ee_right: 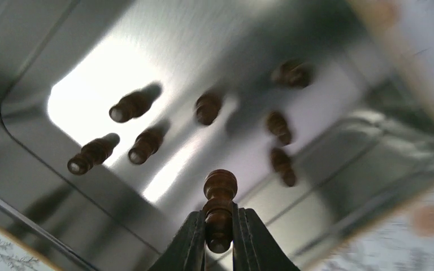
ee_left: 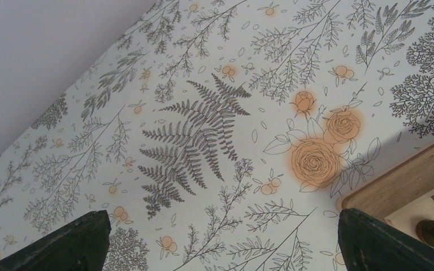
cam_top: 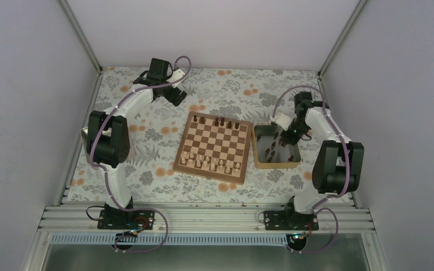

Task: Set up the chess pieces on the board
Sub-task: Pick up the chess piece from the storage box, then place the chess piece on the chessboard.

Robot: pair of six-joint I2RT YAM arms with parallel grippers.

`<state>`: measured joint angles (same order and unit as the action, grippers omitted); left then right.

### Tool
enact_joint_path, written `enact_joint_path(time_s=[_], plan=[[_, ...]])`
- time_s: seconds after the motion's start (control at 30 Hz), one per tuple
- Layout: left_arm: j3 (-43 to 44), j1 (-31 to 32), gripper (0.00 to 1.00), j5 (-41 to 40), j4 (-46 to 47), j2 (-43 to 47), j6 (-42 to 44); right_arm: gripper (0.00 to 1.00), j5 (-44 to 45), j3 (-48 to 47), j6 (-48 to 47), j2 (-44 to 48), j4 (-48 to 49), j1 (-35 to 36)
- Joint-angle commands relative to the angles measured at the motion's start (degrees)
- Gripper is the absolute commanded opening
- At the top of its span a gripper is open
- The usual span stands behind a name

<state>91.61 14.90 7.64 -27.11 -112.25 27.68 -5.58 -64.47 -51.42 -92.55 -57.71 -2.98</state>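
Pinching one dark chess piece (ee_right: 220, 186) by its upper body, our right gripper (ee_right: 219, 219) has its jaws drawn narrow against the wood on both sides, and the piece's wide base sticks out below the fingertips. Beneath it we see the shiny metal floor of the tray (ee_right: 90, 45), where several more dark chess pieces (ee_right: 130, 106) sit loose and apart from one another. From above, we find the right gripper over the far part of that tan-rimmed tray, which lies just beside the right edge of the board (cam_top: 213, 145). On the board, dark chessmen (cam_top: 221, 122) line the far edge with gaps between them, and pale chessmen (cam_top: 212, 164) stand in the near rows. Our left gripper (ee_left: 223, 226) hangs with its jaws spread wide and nothing between them, over the floral tablecloth (ee_left: 203, 130) beyond the board's far left corner. A corner of the board shows at the lower right of its wrist view.
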Motion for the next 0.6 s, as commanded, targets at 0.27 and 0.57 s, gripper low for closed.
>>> enact_joint_path(time_s=[0.27, 0.57], plan=[[2.0, 0.4, 1.0, 1.4, -1.7, -0.1, 0.4, 0.08, -3.1, -33.8, -1.4, -11.0, -10.2, 14.2], [1.5, 0.7, 1.0, 0.3, -1.2, 0.4, 0.9, 0.08, -4.7, -57.3, -2.7, -28.3, -9.8, 28.2]])
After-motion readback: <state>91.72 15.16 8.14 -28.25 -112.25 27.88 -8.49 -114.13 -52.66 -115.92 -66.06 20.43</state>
